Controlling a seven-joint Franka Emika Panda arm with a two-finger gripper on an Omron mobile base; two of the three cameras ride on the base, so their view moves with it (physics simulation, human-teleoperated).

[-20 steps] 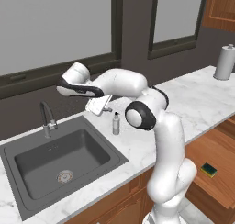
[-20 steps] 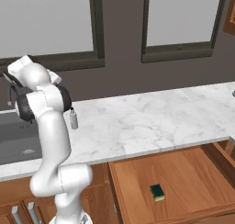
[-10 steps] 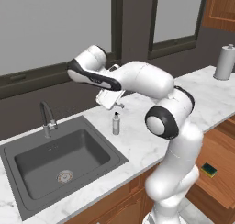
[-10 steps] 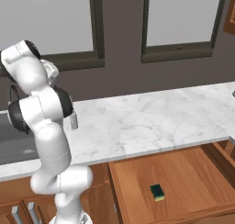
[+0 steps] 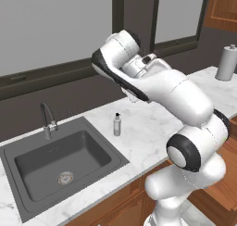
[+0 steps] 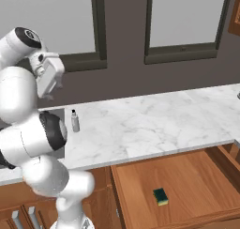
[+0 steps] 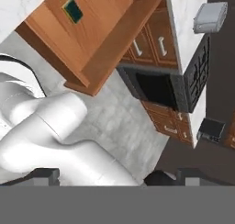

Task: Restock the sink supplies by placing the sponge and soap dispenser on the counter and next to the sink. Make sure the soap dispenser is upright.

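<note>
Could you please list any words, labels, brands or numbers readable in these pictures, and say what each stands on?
No readable text anywhere.
The soap dispenser shows no label.
The sponge in the open drawer is unmarked.
The paper towel roll is plain.

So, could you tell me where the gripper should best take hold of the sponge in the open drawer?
The sponge lies flat on the open drawer's floor, green layer up, with space all round it. I would come straight down from above and close the jaws across its two long sides, probably the narrower span.
</note>
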